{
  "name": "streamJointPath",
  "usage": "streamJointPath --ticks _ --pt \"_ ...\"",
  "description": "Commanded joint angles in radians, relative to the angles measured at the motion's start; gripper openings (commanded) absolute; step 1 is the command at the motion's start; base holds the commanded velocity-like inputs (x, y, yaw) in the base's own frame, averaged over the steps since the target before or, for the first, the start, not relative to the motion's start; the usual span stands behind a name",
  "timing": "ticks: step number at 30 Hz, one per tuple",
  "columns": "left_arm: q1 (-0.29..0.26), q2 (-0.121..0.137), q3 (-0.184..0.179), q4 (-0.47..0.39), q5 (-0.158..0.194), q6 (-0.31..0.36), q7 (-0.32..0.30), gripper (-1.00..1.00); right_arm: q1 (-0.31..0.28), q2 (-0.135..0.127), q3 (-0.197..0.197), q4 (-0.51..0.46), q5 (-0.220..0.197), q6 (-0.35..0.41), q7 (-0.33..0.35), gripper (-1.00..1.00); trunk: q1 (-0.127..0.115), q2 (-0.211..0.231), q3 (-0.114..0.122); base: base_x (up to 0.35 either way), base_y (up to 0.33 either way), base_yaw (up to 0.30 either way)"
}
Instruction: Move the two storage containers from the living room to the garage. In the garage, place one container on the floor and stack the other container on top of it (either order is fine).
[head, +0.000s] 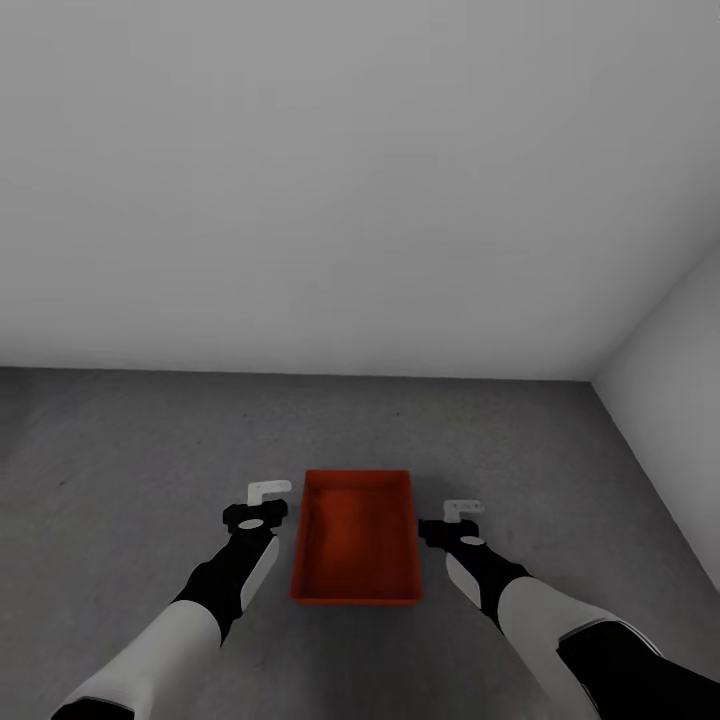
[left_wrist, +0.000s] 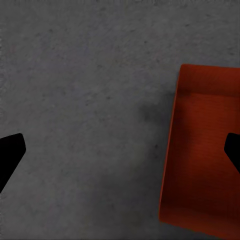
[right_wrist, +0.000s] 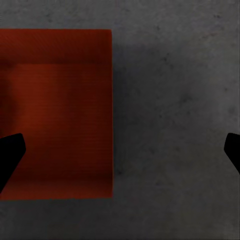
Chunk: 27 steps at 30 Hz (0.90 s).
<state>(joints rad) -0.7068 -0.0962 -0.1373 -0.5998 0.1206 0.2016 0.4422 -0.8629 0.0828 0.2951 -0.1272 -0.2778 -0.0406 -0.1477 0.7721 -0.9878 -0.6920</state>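
Container (head: 355, 545) on grey floor (head: 150, 450), pincers flanking, wall (head: 300, 180) behind

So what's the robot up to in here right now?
One red-orange storage container sits open side up on the grey concrete floor, near a corner of plain walls. The left end effector and right end effector hang open on either side of it, holding nothing.
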Motion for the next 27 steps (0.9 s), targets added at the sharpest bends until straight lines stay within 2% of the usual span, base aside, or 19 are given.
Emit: streamJointPath --ticks 1,27 --pt "0.000 0.001 -0.007 -0.002 0.010 0.004 0.009 1.00 -0.001 0.000 0.009 0.001 -0.011 -0.004 -0.004 1.00 -0.004 0.007 0.002 0.000 0.000 0.000" --pt "0.000 0.001 -0.007 -0.002 0.011 0.004 0.009 1.00 -0.001 0.001 0.009 0.001 -0.011 -0.001 -0.001 1.00 -0.104 0.189 0.084 0.000 0.000 0.000"
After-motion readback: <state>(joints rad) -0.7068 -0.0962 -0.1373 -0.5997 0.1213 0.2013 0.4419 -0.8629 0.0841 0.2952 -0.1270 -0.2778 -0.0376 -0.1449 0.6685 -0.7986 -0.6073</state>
